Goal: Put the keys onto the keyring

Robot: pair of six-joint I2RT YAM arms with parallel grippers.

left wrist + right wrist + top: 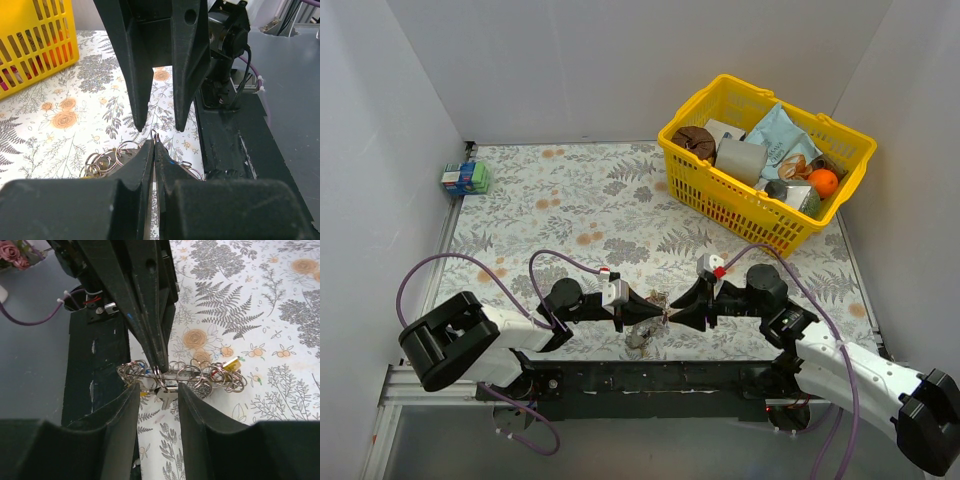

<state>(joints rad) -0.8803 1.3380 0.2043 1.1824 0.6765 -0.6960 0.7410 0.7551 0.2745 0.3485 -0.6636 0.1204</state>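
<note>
Both arms lie low and stretched inward along the 6 o'clock edge of the cloth (580,200), wrists level, tips almost meeting nose to nose. The left gripper (660,314) points toward 3 o'clock, its fingers (145,165) pressed together and clamped on the thin wire of the keyring (192,376). The right gripper (672,314) points toward 9 o'clock with its fingers (125,415) apart, one either side of the left tips. The keyring is seen nearly edge-on, strung with small rings and keys (166,395); one silver key sits in the right gripper's gap. A full yellow basket (760,215) stands at 1 o'clock and a small box (466,178) at 10 o'clock, both well apart from the grippers.
</note>
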